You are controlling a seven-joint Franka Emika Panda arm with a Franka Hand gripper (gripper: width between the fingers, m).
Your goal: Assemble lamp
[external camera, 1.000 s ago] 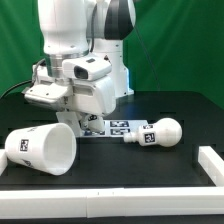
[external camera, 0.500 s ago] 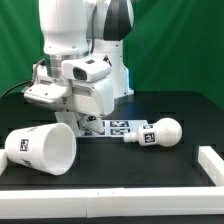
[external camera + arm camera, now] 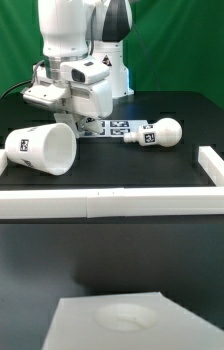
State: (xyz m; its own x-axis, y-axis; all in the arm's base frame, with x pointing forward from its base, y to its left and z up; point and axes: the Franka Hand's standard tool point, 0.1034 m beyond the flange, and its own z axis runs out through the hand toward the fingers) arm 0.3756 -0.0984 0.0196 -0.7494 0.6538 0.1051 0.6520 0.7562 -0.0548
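Note:
The lamp shade (image 3: 42,148), a large white tapered cup with a square tag, lies on its side at the front of the exterior view's left. The bulb on its stem (image 3: 156,133) lies on the table at the exterior view's right. My gripper (image 3: 80,119) hangs low over the table beside the marker board, its fingers mostly hidden under the white hand. In the wrist view a blurred white block with a round recess, the lamp base (image 3: 125,319), fills the near part very close to the camera and hides the fingers. I cannot tell whether the jaws grip it.
The marker board (image 3: 112,127) lies flat between my hand and the bulb. A white raised rim (image 3: 211,162) runs along the table's edge at the exterior view's right. The robot pedestal (image 3: 112,60) stands behind, before a green backdrop.
The hand has shifted and turned very slightly. The shade and the bulb have not moved.

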